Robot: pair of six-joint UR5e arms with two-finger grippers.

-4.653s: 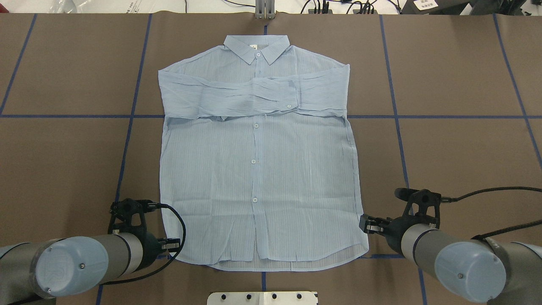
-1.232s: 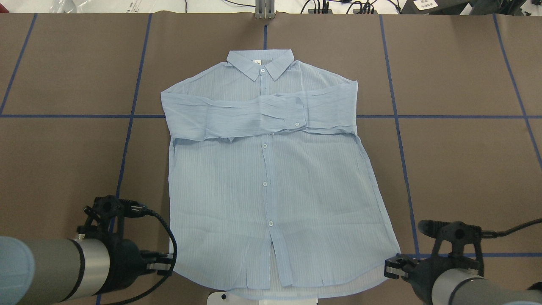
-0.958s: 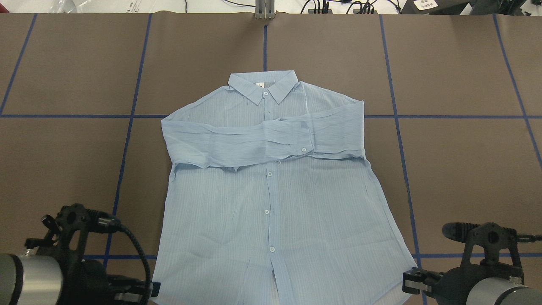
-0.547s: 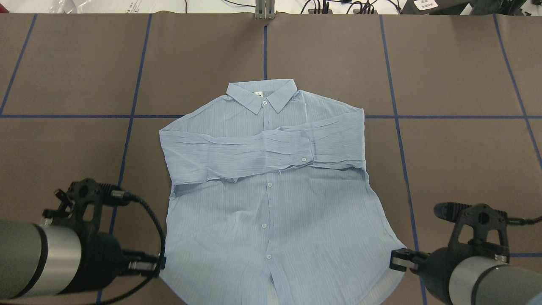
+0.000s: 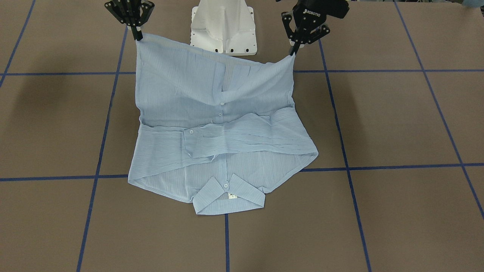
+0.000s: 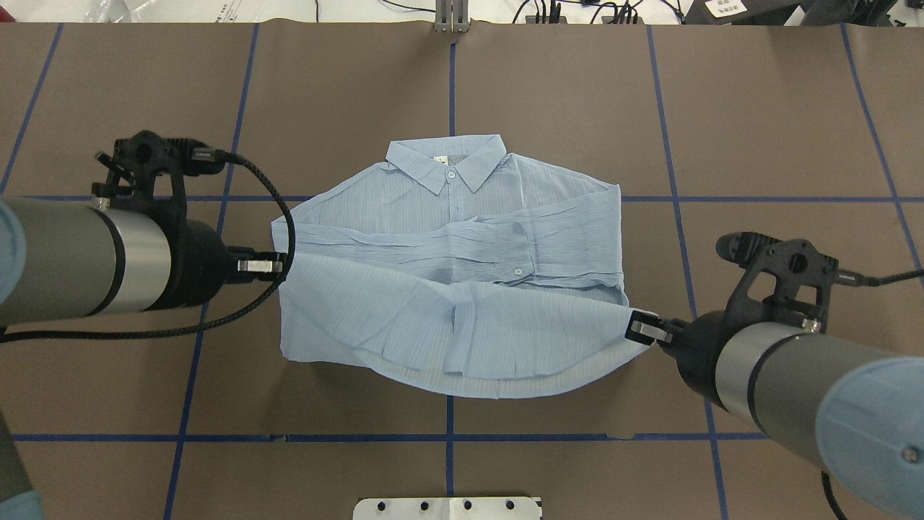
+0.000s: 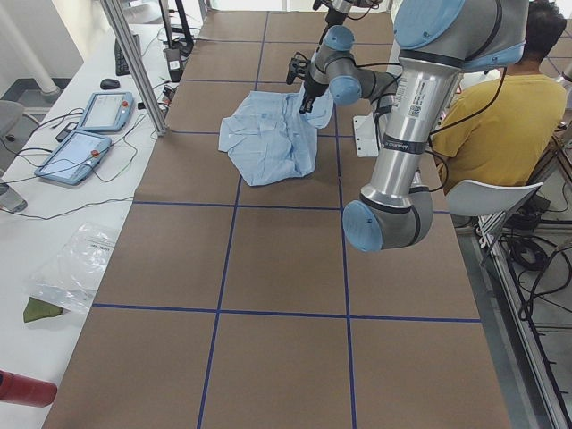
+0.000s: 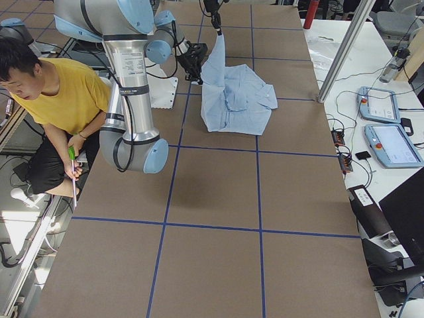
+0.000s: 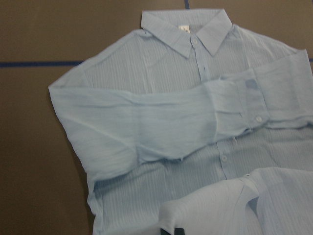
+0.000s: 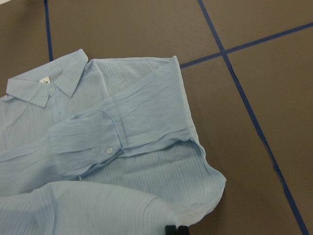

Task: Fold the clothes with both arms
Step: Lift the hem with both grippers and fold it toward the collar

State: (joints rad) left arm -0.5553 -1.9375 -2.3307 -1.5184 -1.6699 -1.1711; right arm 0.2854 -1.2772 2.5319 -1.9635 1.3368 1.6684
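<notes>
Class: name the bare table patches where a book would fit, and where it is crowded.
Bare table beyond the collar, and wide to either side of the shirt. Crowded: the centre, where left tool and right tool hold the hem raised.

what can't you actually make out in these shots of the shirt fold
1. The shirt, lower front: in the overhead view the lifted hem covers it.
2. The collar label: too small to read in any view.
3. The left gripper and the right gripper: each wrist view shows only a dark sliver, cut off by the bottom edge.
</notes>
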